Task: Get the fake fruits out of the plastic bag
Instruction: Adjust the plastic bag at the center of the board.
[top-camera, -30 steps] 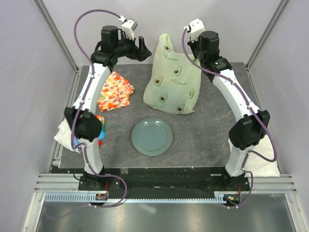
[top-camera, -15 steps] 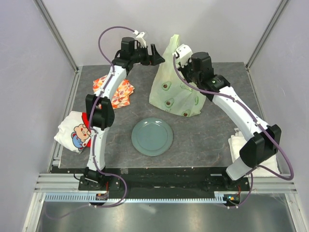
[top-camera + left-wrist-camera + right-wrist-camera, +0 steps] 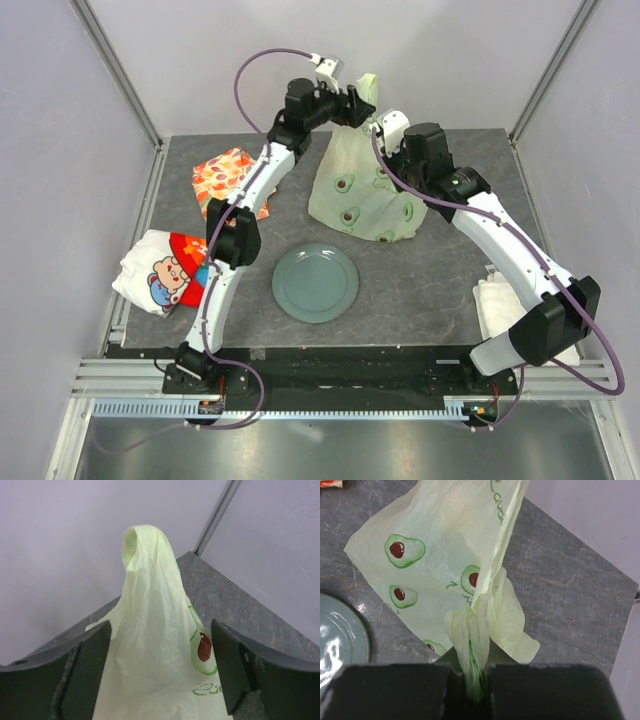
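Note:
The pale green plastic bag (image 3: 358,190) with avocado prints stands at the back of the table, pulled up into a peak. My right gripper (image 3: 388,133) is shut on a bunched fold of the bag (image 3: 475,645) and holds it up. My left gripper (image 3: 357,103) is open at the bag's raised handle loop (image 3: 142,545), its fingers (image 3: 85,680) on either side of the bag (image 3: 150,655) without pinching it. No fake fruits show; the bag hides whatever is inside.
A grey-green plate (image 3: 315,283) lies in the middle front. An orange leaf-patterned cloth (image 3: 228,172) lies back left. A white towel with a cartoon print (image 3: 163,273) sits at the left edge, another white towel (image 3: 500,305) at the right edge.
My left gripper has swung right from the back left to the bag's top. My right gripper has moved lower and toward the front.

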### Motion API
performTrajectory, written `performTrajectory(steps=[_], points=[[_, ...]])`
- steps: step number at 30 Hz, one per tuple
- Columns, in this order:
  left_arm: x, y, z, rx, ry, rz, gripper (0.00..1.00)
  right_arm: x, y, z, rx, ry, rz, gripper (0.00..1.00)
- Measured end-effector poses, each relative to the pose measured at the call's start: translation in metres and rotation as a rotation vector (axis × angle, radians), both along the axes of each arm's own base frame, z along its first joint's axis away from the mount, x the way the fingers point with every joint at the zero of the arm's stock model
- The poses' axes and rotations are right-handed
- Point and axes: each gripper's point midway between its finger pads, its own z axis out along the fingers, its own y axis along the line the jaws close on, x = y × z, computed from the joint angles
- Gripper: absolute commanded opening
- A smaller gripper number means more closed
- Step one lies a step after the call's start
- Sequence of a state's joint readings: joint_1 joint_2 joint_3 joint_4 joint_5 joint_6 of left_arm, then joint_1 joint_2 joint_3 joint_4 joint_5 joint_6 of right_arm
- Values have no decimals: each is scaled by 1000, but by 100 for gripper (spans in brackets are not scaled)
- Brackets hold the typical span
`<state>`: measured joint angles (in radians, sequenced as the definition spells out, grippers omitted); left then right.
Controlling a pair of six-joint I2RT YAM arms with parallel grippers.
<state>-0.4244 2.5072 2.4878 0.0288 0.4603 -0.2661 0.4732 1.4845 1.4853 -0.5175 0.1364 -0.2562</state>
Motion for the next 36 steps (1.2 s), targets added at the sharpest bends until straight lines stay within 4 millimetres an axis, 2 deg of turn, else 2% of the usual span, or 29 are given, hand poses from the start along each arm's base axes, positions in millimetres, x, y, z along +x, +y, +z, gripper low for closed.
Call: performTrajectory(steps=[1, 2, 4, 7, 10, 12, 13, 15, 17, 19, 21, 25, 26, 29, 31, 34, 36], points=[[0, -5, -2, 4, -10, 5, 19, -1, 0, -1, 0, 4, -1, 1], [-1, -12, -9, 17, -19, 2, 2, -1, -1, -2, 0, 10, -3, 1], [-1, -20, -17, 35, -26, 8, 2, -2, -3, -4, -3, 18, -9, 0], [-1, -27, -19, 60, -53, 34, 2, 2, -12, -3, -3, 13, -51, 0], [6, -19, -14, 70, -93, 63, 2, 25, -39, 1, -12, -11, -157, 0], [14, -8, -11, 77, -116, 83, 2, 56, -60, 8, -20, -34, -242, 0], [20, 2, -9, 86, -136, 99, 2, 84, -72, 20, -14, -72, -300, 0], [29, 17, -2, 106, -178, 124, 2, 131, -90, 32, 3, -132, -380, 0], [39, 35, 19, 132, -262, 162, 2, 179, -111, 43, 22, -205, -456, 0], [43, 47, 46, 141, -351, 193, 2, 205, -126, 43, 29, -237, -501, 0], [38, 51, 79, 133, -446, 211, 2, 219, -136, 46, 38, -266, -530, 0], [16, 44, 117, 131, -526, 193, 2, 213, -131, 62, 63, -308, -519, 0], [8, 43, 125, 135, -534, 173, 1, 204, -129, 65, 73, -310, -504, 0], [-25, 46, 128, 180, -491, 100, 2, 174, -123, 78, 91, -309, -458, 0], [-65, 59, 112, 231, -424, 41, 2, 149, -119, 90, 107, -322, -414, 0], [-125, 80, 102, 257, -371, -17, 2, 112, -113, 97, 133, -325, -353, 0], [-166, 89, 89, 266, -343, -51, 2, 81, -104, 86, 148, -294, -294, 2]])
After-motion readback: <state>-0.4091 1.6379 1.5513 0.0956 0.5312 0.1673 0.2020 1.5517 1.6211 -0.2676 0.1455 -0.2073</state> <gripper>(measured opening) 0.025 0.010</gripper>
